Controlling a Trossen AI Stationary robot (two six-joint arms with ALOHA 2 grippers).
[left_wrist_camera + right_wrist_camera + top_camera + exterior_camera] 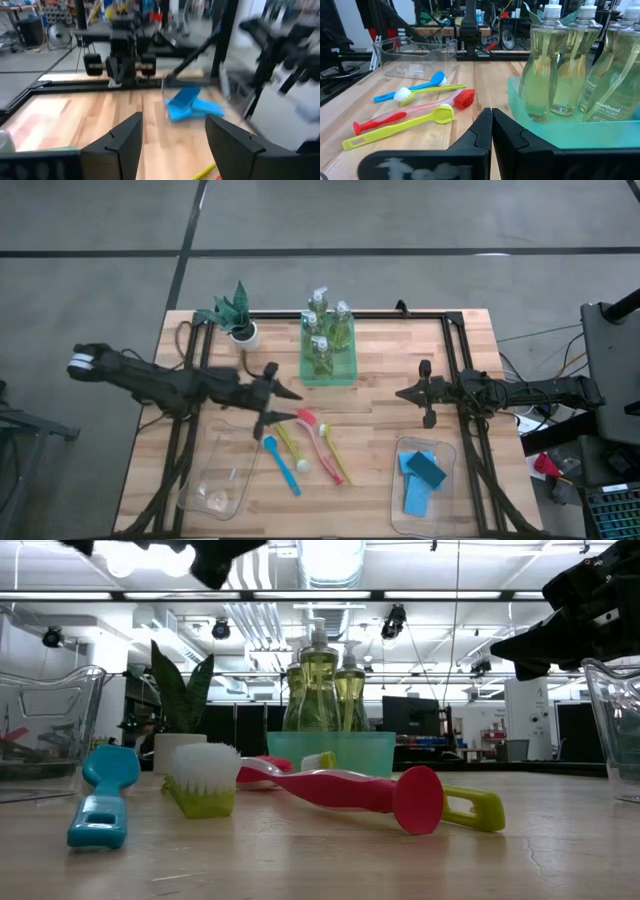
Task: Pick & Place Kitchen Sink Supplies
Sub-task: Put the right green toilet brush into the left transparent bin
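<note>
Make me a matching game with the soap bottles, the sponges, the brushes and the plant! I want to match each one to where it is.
Things:
1. soap bottles
2. sponges
3. brushes
4. plant

Places:
A. lying loose on the bare table
B. in a white pot near the table's back edge
C. standing in the green tray
D. inside the clear bin on the right arm's side

Pairs: 1-C, 2-D, 3-A, 4-B

Pale wood table (370,405), matt; glossy plastic brushes (340,790); clear bins (215,480).
</note>
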